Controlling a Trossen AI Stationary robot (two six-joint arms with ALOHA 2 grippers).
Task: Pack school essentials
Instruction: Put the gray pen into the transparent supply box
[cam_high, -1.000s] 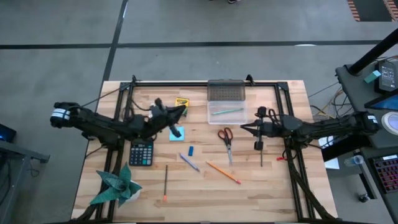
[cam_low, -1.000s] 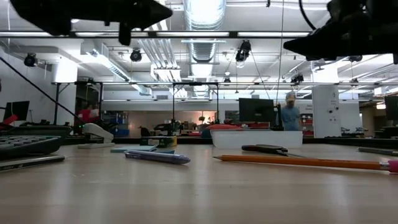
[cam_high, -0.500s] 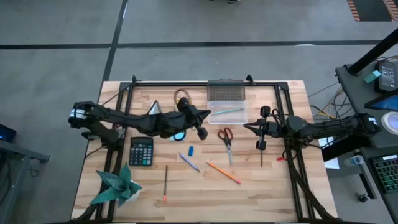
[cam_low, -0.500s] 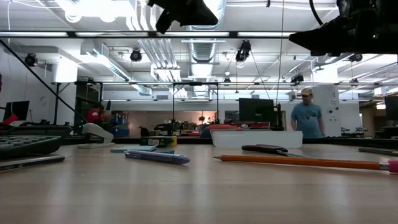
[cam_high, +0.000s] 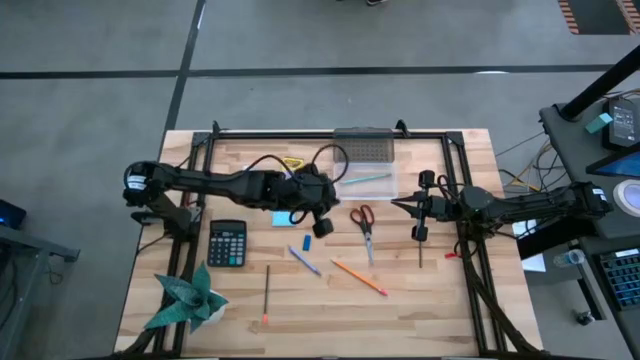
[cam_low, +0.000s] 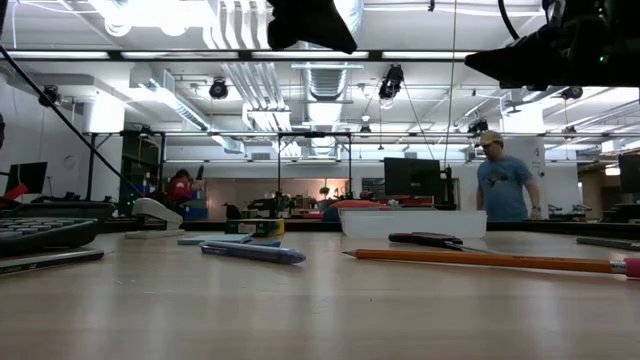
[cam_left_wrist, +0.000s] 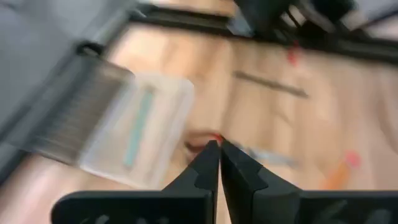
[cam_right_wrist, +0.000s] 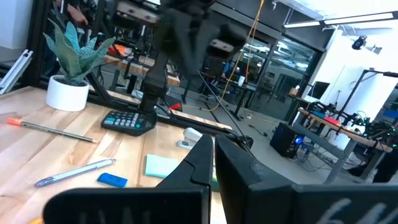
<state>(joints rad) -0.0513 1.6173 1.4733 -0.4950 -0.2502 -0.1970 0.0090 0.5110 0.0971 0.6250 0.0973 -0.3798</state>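
Note:
In the high view my left gripper (cam_high: 334, 203) hovers shut above the table's middle, between the light-blue note pad (cam_high: 284, 218) and the red-handled scissors (cam_high: 362, 222). In its wrist view the shut fingers (cam_left_wrist: 219, 152) point toward the scissors' red handle (cam_left_wrist: 214, 137). My right gripper (cam_high: 396, 205) waits shut to the right of the scissors, above the table. A clear box (cam_high: 365, 165) near the far edge holds a green pen (cam_high: 364, 179). The blue eraser (cam_high: 307, 241), a bluish pen (cam_high: 305, 260), an orange pencil (cam_high: 358, 277), dark pencils (cam_high: 267, 292) and the yellow crayon box (cam_high: 292, 163) lie flat on the wood.
A black calculator (cam_high: 227, 243) lies left of centre, and a green potted plant (cam_high: 185, 298) stands at the near left corner. A black frame (cam_high: 300, 134) runs along the far edge and both sides. A person (cam_low: 503, 185) walks in the room behind the table.
My left arm has swung toward the table's right, from above the crayon box and note pad to the spot beside the scissors, and its gripper has tipped downward. Nothing on the table has moved. The person in the background has walked to the right.

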